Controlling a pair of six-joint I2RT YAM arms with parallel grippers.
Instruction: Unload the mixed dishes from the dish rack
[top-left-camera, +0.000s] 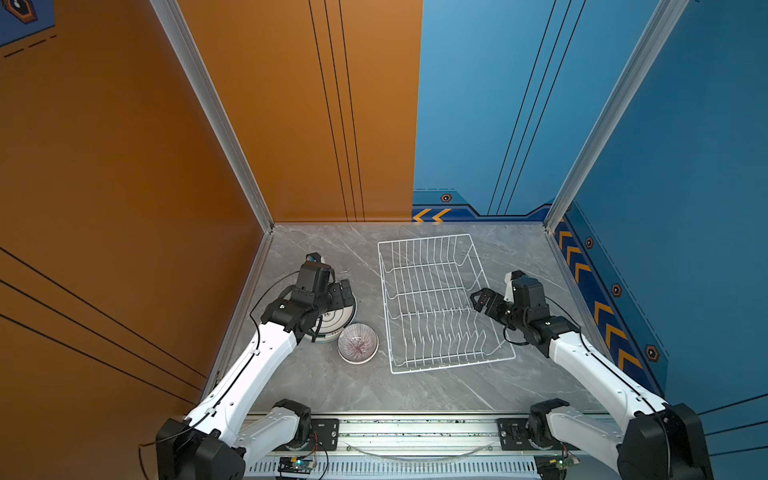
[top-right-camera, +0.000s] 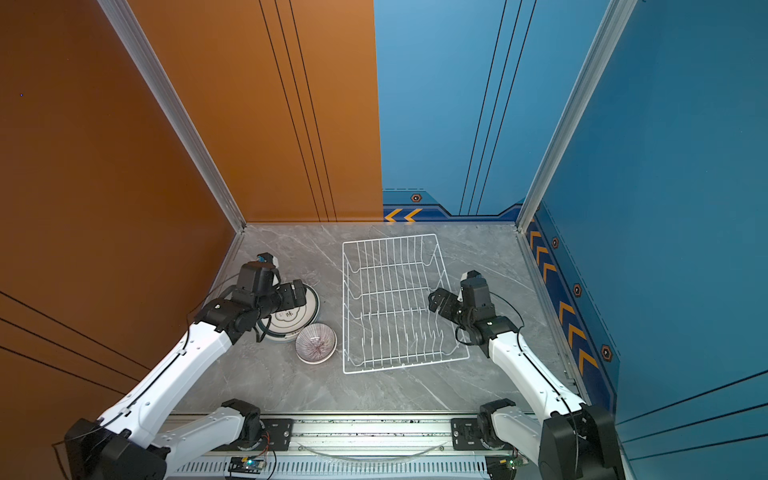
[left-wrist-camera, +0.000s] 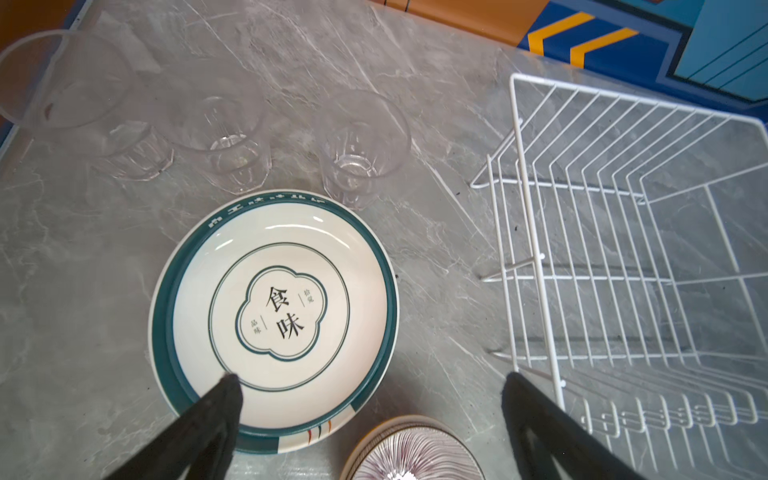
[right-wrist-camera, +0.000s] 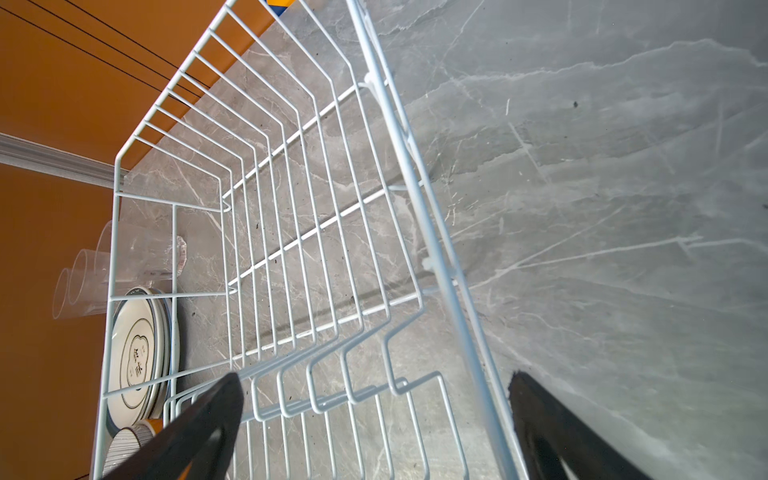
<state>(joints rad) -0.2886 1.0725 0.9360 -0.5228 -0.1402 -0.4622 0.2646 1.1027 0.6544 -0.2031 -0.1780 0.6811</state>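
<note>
Now the dish rack (top-left-camera: 436, 291), centre-right in both top views, looks empty; plates (top-right-camera: 291, 316), ribbed bowl (top-left-camera: 357, 343) and glasses (left-wrist-camera: 357, 145) sit left of it. Your left gripper (left-wrist-camera: 372, 377) gapes empty above the plates, right gripper (right-wrist-camera: 376, 375) likewise over the rack rim. Unloading seems done: back both grippers away.

Empty white rack (top-left-camera: 453, 365); beside it stacked teal-rimmed plates (left-wrist-camera: 272, 320), ribbed bowl (top-left-camera: 357, 343), three glasses (left-wrist-camera: 357, 145)

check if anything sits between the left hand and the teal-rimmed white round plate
Nothing visible does. The open left hand hangs over the edge of the teal-rimmed white round plate. The clear glasses stand beyond it and the white ribbed-line bowl lies beside it, both off the path.
</note>
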